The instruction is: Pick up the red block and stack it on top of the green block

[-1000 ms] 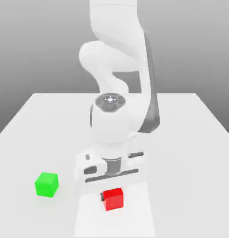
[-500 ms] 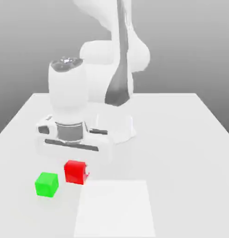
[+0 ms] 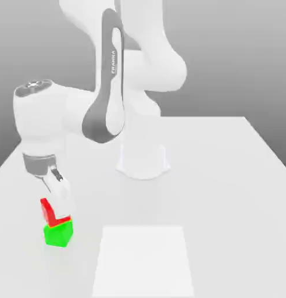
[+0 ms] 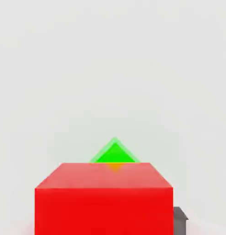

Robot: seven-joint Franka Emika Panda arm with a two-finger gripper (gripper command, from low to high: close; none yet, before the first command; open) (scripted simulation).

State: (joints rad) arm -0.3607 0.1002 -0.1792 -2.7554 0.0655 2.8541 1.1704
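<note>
bare simulated white tabletop

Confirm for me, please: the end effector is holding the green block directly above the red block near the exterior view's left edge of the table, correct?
Not quite: the colours are swapped. The exterior view shows the end effector holding the red block directly above the green block, near that view's left edge of the table. The rest stands.

A plain white table spans the scene under a grey backdrop. A paler white square patch lies near its front edge.
</note>
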